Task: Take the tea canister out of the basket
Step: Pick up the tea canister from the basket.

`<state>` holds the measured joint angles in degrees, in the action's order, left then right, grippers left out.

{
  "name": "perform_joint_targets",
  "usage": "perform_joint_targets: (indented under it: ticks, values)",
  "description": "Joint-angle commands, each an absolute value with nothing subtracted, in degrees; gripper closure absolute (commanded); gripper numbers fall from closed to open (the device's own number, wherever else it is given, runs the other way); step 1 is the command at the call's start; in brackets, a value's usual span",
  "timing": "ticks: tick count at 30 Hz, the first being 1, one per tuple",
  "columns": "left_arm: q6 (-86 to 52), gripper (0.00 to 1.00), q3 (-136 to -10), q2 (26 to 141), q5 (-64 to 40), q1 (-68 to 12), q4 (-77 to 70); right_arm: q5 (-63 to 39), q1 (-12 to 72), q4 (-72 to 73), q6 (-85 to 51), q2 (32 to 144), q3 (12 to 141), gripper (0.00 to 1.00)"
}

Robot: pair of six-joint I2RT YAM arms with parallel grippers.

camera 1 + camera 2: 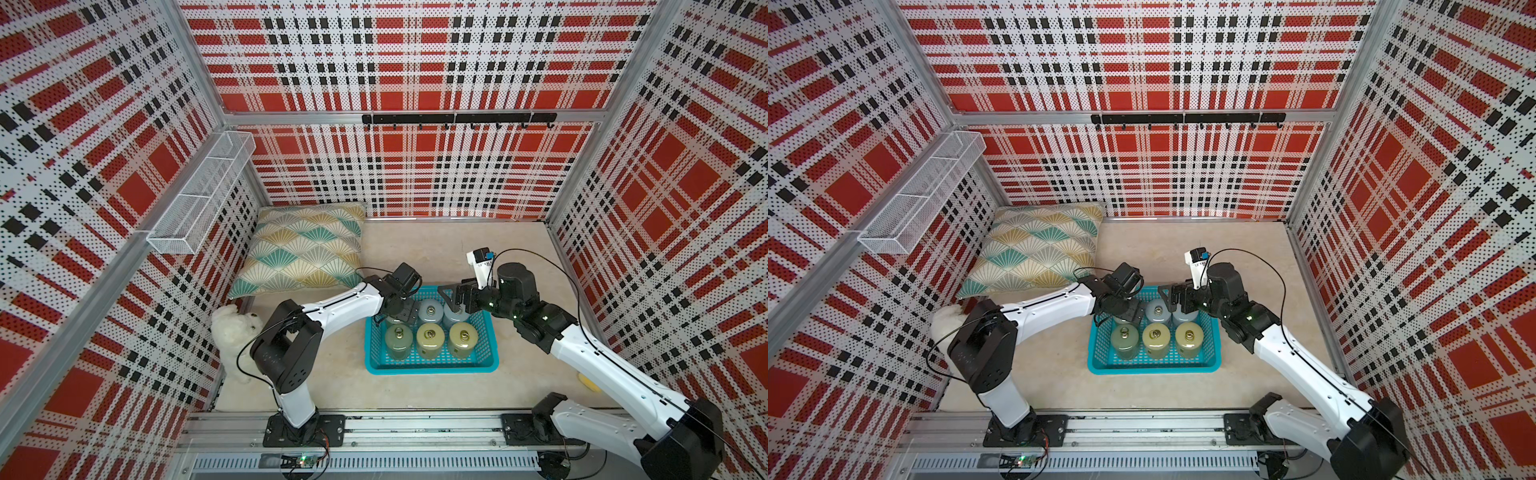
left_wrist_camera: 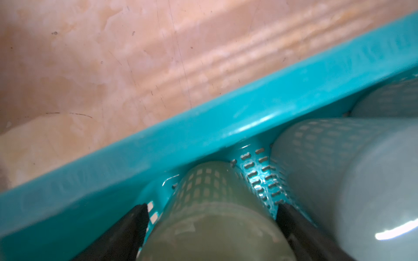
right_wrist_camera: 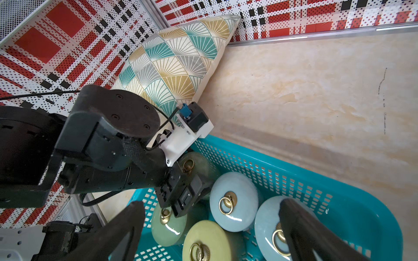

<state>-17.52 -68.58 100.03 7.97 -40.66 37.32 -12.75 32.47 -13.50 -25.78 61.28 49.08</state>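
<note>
Since the left gripper sits right over it, the green canister in the upper-left corner of the basket is almost fully hidden in both top views. The left wrist view shows it blurred and cut off by the frame edge. White plush toy, left of centre, is half hidden behind the left arm. Small yellow thing at lower right is cut off by the right arm, can't identify. Print on the white camera mount on the right wrist is too small to read.

Left gripper: jaws apart, one black finger on each side of the green canister. Thin slivers of basket wall show between finger and canister, so contact can't be confirmed.

Right gripper: jaws wide apart, holding nothing, over the pale blue canister in the basket's upper-right corner. One finger covers part of its brass ring.

Basket sits lower centre in both top views. All six canisters are upright inside it: a second blue one between those two, and three greenish ones along the lower row.
</note>
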Motion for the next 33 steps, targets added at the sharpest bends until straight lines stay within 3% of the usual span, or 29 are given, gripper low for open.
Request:
perform_joint_targets:
  ticks: [1,12,16,19,33]
  values:
    - [-18.72,0.06,-65.63,102.43,9.33,-39.73,42.88,-12.51,32.65,-13.23,-26.06,60.06,48.85,0.00]
    - [-18.72,0.06,-65.76,103.50,8.83,-40.18,42.89,-12.66,32.69,-13.28,-26.16,59.85,48.72,0.00]
    - [-18.81,0.13,-66.08,102.88,8.95,-40.17,43.24,-12.48,32.69,-13.27,-26.13,59.80,48.77,0.00]
    - [-19.07,0.30,-67.07,102.26,9.29,-40.25,43.96,-12.39,32.65,-13.18,-26.22,60.15,48.72,0.00]
    - [-19.85,0.41,-74.62,99.21,11.46,-41.26,49.57,-12.65,32.68,-12.37,-26.47,61.25,48.34,0.00]
